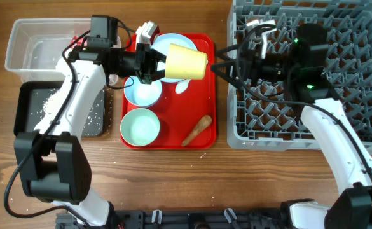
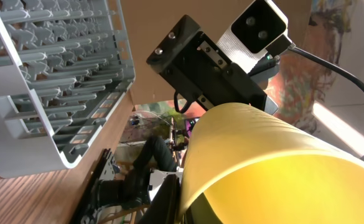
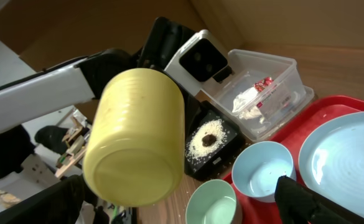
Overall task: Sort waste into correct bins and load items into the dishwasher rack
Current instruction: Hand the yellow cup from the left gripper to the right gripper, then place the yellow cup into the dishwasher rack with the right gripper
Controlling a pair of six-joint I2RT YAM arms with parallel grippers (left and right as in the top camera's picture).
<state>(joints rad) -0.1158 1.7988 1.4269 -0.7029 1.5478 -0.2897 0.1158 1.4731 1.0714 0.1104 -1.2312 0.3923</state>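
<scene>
Cup: small yellow cup (image 1: 187, 62), held on its side in the air over the 1 o'clock corner of the red tray (image 1: 208, 95), base turned toward 3 o'clock. In the right wrist view the cup (image 3: 135, 140) shows its round base.
Left arm: left gripper (image 1: 155, 65) reaches in from 9 o'clock and pinches the cup at its mouth end.
Right arm: right gripper (image 1: 226, 65) sits at the cup's 3 o'clock, fingers spread wide, with the base just ahead of them. Whether they touch it cannot be told.
Tray contents: pale-blue plate (image 1: 166, 43) at 12 o'clock, partly under the cup; pale-blue bowl (image 1: 141, 93) toward 9 o'clock; mint-green bowl (image 1: 139, 127) at 7 o'clock; brown carrot-shaped stick (image 1: 197, 130) at 5 o'clock.
Rack: grey dishwasher rack (image 1: 249, 137) just beside the tray at its 3 o'clock, with the right arm lying over it.
Bins: clear tub (image 1: 27, 35) at the table's 10 o'clock, with a white napkin (image 3: 244, 99) and a red wrapper (image 3: 264, 84) inside. The black tray (image 1: 28, 95) is just beside the tub at its 6 o'clock and holds rice grains (image 1: 46, 108) and a brown lump (image 3: 211, 138).
</scene>
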